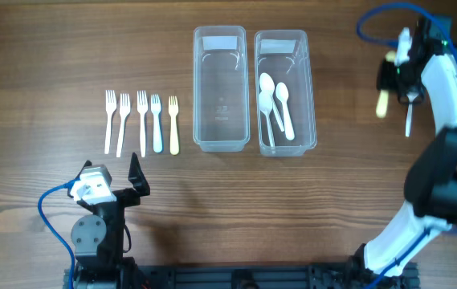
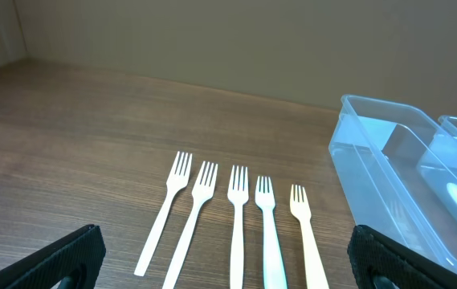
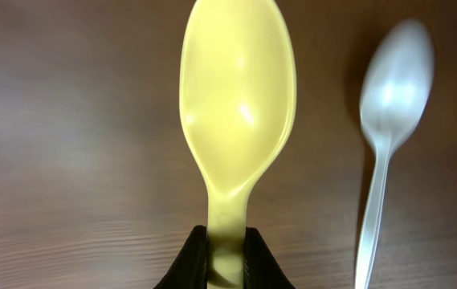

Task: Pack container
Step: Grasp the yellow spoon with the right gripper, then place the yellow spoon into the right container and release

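One spoon [image 3: 238, 104], likely light, stiff, slick plastic, is pinched at its neck by right gripper [image 3: 226, 255]; left gripper [image 2: 228, 261] spread wide.

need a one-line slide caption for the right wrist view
Right gripper clamps a yellow spoon by its handle over the wooden table, a white spoon lying alongside.

Blurred, perhaps white spoon [image 3: 395, 84] is cropped below.

Five forks [image 1: 141, 122] lie in a row left of centre. Right of them sits one container [image 1: 219, 96], a second container [image 1: 300, 64] beside it holding seemingly three spoons [image 1: 268, 100].
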`<move>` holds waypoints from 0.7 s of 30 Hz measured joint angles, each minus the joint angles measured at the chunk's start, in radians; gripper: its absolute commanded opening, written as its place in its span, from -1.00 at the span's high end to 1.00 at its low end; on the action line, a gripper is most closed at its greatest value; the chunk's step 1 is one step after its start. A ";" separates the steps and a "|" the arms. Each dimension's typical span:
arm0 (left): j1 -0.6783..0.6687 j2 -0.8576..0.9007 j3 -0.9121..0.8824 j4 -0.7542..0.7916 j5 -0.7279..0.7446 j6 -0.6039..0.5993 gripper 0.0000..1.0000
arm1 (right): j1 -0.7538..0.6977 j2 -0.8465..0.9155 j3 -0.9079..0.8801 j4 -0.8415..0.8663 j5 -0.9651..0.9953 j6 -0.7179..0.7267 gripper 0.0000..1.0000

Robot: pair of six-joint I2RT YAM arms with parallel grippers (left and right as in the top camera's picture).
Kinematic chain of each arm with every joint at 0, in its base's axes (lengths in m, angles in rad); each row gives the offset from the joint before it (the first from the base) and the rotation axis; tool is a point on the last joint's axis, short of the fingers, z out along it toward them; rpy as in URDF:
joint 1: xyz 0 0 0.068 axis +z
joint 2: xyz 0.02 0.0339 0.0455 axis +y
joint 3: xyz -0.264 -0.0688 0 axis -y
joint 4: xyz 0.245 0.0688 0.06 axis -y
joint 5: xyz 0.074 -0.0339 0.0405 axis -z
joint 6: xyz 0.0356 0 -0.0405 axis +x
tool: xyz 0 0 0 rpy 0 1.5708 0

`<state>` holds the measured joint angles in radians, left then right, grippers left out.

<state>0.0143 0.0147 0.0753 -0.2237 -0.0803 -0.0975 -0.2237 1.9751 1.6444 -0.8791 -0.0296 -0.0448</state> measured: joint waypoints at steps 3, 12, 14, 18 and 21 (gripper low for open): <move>0.000 0.000 0.000 0.000 0.000 0.000 -0.99 | 0.084 -0.130 0.029 0.014 -0.016 0.006 0.91; 0.000 0.000 0.000 0.000 0.000 0.000 -0.99 | 0.357 -0.273 0.047 -0.012 -0.042 0.024 0.91; 0.000 0.000 0.000 0.000 0.000 0.000 -1.00 | 0.395 -0.257 0.047 -0.012 -0.042 0.038 0.91; 0.000 0.000 0.000 0.000 0.000 0.000 -0.99 | 0.441 -0.216 0.039 -0.003 -0.042 0.052 0.90; 0.000 0.000 0.000 0.000 0.000 0.000 -1.00 | 0.460 -0.170 0.026 0.000 -0.042 0.060 0.87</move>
<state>0.0143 0.0143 0.0753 -0.2237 -0.0803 -0.0978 0.2363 1.8053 1.6703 -0.8787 -0.0715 0.0147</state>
